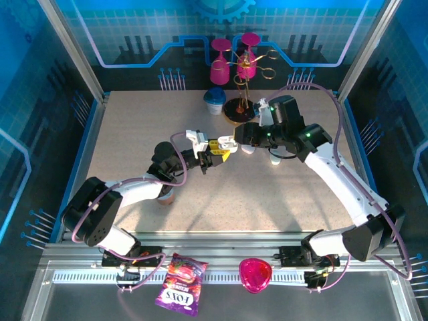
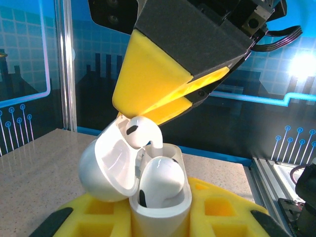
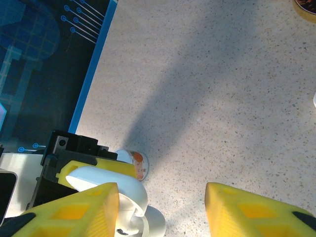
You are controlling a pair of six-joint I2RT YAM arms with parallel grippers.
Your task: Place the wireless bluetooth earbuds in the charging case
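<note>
Left wrist view: one earbud (image 2: 160, 181) sits seated in the near slot of the charging case (image 2: 163, 217). A second earbud (image 2: 140, 132) stands at the far slot, stem down, head above the rim. The lid (image 2: 106, 168) is hinged open to the left. Your right claw (image 2: 134, 113) hangs over from above, its yellow tip touching or just over the second earbud, can't tell which. Right wrist view has its jaws partway apart w/ nothing gripped between them. Your left claw (image 1: 219, 154) is clamped tight on the case body, holding it off the tabletop (image 1: 134, 134) approx mid-table. Further out: a small orange-marked cup (image 3: 134, 164) under the left arm, a rack of pink glasses (image 1: 239, 63) at the far edge, and a purple snack pouch (image 1: 179, 286) & pink dish (image 1: 255, 274) by the near rail
</note>
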